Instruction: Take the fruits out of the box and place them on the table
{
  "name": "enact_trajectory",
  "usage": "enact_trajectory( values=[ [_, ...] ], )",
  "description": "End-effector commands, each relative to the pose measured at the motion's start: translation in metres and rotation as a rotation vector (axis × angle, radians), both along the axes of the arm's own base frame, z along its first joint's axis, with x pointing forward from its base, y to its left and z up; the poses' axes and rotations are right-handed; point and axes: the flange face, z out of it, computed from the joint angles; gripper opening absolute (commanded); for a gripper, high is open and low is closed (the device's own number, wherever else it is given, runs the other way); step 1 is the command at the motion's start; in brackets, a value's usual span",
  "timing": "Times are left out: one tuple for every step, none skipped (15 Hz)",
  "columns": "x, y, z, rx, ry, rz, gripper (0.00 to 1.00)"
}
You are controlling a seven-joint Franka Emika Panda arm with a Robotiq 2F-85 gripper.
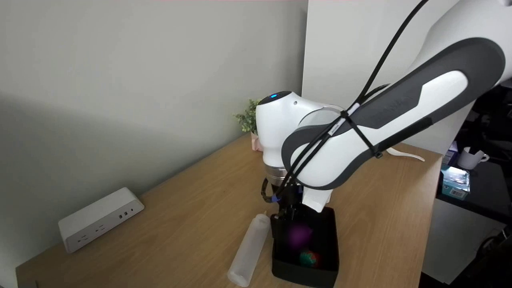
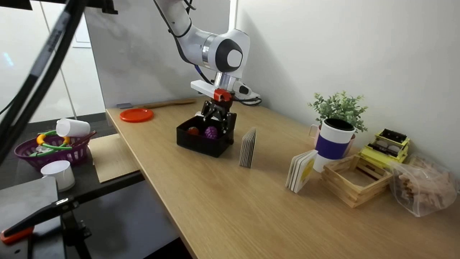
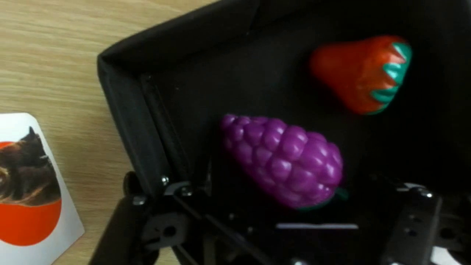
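Note:
The black box stands on the wood-grain table; the box also shows in an exterior view and the wrist view. Inside lie a purple toy grape bunch with a green base and a red toy strawberry with a green crown. Both fruits show in both exterior views, the grapes nearer the gripper than the strawberry. My gripper points down, open, its fingers apart on either side of the grapes' stem end. One finger overlaps the box wall. The dark fingertips blend with the box; contact cannot be told.
A clear bottle lies close beside the box. Card stacks stand on the table, one with a printed face near the box wall. A red plate, tumbler and wooden crate stand farther off.

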Motion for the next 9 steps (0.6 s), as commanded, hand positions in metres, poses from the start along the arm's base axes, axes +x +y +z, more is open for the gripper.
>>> enact_trajectory(
  values=[
    [-0.009, 0.001, 0.009, -0.074, -0.016, -0.012, 1.00],
    [-0.010, 0.003, 0.009, -0.078, -0.013, -0.011, 1.00],
    [-0.011, 0.006, 0.010, -0.069, -0.007, -0.003, 0.77],
    [-0.011, 0.008, 0.011, -0.061, -0.006, 0.003, 0.72],
    [-0.011, 0.011, 0.012, -0.052, -0.007, 0.010, 0.67],
    [-0.012, 0.013, 0.013, -0.045, -0.007, 0.015, 0.58],
    [-0.012, 0.015, 0.014, -0.039, -0.008, 0.017, 0.51],
    [-0.011, 0.016, 0.015, -0.035, -0.010, 0.019, 0.45],
    [-0.011, 0.018, 0.016, -0.032, -0.011, 0.022, 0.45]
  ],
)
